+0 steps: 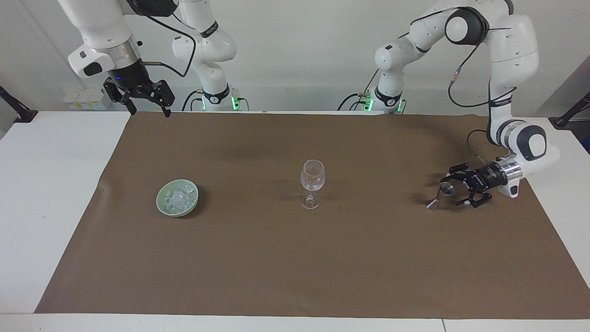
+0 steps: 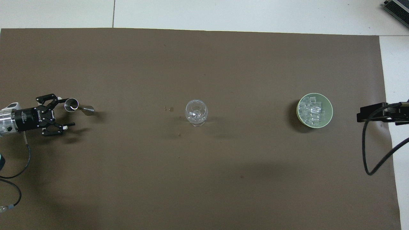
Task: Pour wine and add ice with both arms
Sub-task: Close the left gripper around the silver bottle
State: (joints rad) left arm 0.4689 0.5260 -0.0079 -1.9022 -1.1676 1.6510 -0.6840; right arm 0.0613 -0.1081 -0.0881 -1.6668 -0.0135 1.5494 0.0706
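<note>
- Facing view: ice [image 1: 179,199] lies heaped in a green bowl [image 1: 166,206] on the brown mat [image 1: 295,258] of the worktop [image 1: 50,193], toward the right arm's end. A wine glass [image 1: 312,182] stands mid-mat. The left tool [image 1: 456,190], fingers spread, sits low just beside a metal jigger [image 1: 440,195]. The right tool [image 1: 146,102] hangs released over the mat's corner.
- Overhead view: left tool [image 2: 63,112] flanks the jigger [image 2: 76,107], gripping nothing; ice [image 2: 311,110] fills the bowl [image 2: 329,111].
</note>
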